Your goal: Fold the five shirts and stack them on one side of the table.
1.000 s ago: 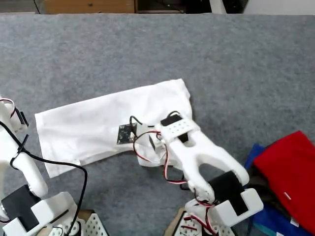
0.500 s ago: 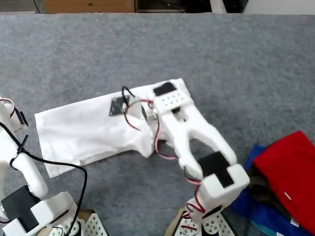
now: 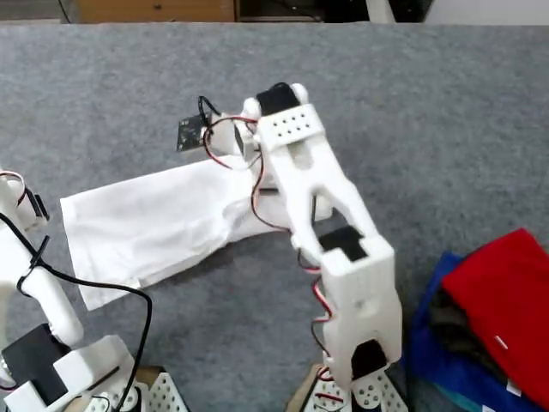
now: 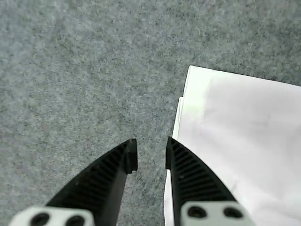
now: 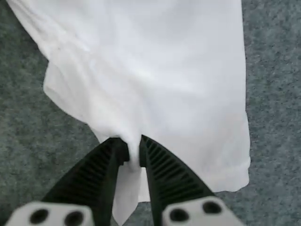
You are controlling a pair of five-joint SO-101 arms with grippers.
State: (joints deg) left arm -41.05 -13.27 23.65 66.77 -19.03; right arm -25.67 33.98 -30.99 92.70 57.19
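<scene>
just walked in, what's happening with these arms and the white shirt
The right gripper is clamped on a bunched edge of the white shirt, which lies on the grey table. The left gripper hangs slightly open beside the shirt's other end, holding nothing. A red shirt and a blue shirt sit heaped at the table's edge.

grey table (image 3: 446,112), white shirt (image 3: 146,227), red shirt (image 3: 502,300)

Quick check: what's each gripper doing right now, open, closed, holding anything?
Left gripper: slightly open, empty, over the table beside the white shirt.
Right gripper: closed on a pinch of the white shirt.
</scene>
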